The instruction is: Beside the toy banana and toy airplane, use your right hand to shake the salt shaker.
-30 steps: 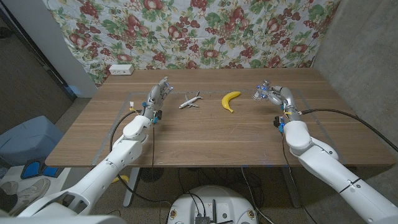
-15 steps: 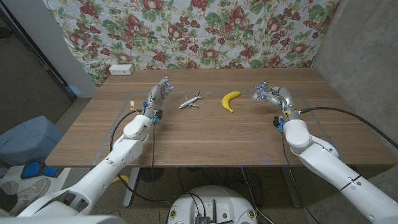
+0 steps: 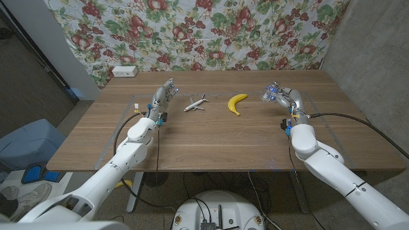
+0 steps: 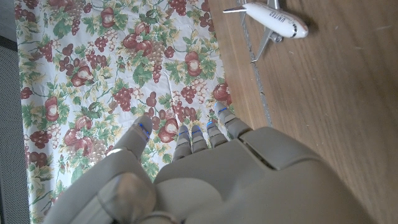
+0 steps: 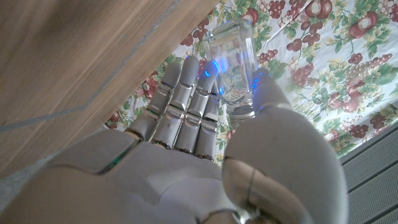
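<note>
**Salt shaker up off the wood, in the right hand's grip**

The wooden tabletop (image 3: 211, 137) runs wide in front of the robot, a fruit-print cloth (image 3: 211, 29) hung behind it and a white power strip (image 3: 124, 71) at the far left edge. The two white arms come in from the near corners.

The left hand (image 3: 162, 97) stands near the toy airplane (image 3: 195, 103), fingers apart and straight, holding nothing — parked, I'd judge, since the task gives it no work. From its own wrist camera the airplane sits on the wood just past the fingertips, apart from them.

The right hand (image 3: 280, 97) is on the far side of the toy banana (image 3: 237, 103), well apart from it. It is closed around the salt shaker (image 5: 233, 65) — a clear glass one, pinched between the thumb and the other fingers, as the right wrist view shows plainly. The shaker looks raised off the tabletop and tilted, which fits the shaking step; gripped near its lower end, I'd guess, so that the rest of the glass swings free.

The banana and airplane lie side by side between the two hands, untouched.
</note>
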You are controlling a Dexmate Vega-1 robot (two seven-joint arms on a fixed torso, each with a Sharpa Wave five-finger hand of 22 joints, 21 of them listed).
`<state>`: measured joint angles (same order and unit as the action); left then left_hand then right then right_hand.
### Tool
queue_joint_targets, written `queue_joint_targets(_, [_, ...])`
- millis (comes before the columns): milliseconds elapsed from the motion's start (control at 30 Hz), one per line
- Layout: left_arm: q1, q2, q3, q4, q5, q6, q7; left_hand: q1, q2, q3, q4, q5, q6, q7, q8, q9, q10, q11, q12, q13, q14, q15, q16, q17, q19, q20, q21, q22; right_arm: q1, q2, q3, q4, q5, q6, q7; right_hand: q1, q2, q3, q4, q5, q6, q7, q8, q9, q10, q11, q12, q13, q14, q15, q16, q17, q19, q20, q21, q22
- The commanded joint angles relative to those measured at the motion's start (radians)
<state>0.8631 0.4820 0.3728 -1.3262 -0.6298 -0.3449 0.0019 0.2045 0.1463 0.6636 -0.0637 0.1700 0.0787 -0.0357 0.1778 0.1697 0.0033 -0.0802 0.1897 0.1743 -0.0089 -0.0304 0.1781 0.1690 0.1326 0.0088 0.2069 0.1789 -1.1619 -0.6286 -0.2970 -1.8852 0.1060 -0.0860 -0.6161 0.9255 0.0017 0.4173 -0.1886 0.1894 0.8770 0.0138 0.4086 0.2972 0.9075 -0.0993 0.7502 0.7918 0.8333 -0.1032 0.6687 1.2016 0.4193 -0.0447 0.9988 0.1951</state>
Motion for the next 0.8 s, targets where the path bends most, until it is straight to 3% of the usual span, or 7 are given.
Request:
queue_joint_targets(33, [-0.005,-0.003,0.001,0.004,0.003,0.0,0.004,0.011,0.039,0.0,0.002,0.006,0.01,0.001,0.002,0.003,0.003,0.002,0.002,0.004,0.005,-0.029,0.003,0.002,0.009,0.0,0.0,0.004,-0.004,0.078,0.011,0.06,-0.024,0.104,-0.097,0.123,0.126,0.037,0.035,0.003,0.095,-0.08,0.033,0.071,0.033,-0.059,-0.002,0.008,0.011,-0.113,-0.003,0.005,-0.004,-0.035,0.007,0.002])
queue_joint_targets(433, [-0.011,-0.007,0.004,0.012,0.005,0.002,0.005,0.011,0.038,0.0,0.003,0.006,0.011,0.001,0.002,0.003,0.002,0.001,0.002,0.004,0.005,-0.029,0.002,0.002,0.009,0.0,0.0,0.004,-0.002,0.093,0.02,0.074,-0.022,0.12,-0.096,0.124,0.124,0.036,0.034,0.003,0.098,-0.079,0.031,0.069,0.038,-0.056,-0.006,0.001,0.013,-0.114,-0.005,0.006,-0.005,-0.034,0.018,0.0])
queue_joint_targets(800, [-0.02,-0.01,0.006,0.021,0.005,0.005,0.003,0.011,0.038,0.0,0.002,0.006,0.011,0.0,0.002,0.003,0.003,0.003,0.002,0.004,0.005,-0.028,0.002,0.002,0.009,-0.001,0.001,0.004,0.009,0.066,0.018,0.066,-0.004,0.086,-0.04,0.125,0.124,0.036,0.033,0.003,0.1,-0.08,0.031,0.069,0.038,-0.055,-0.006,0.003,0.015,-0.113,-0.006,0.007,-0.006,-0.035,0.025,-0.001])
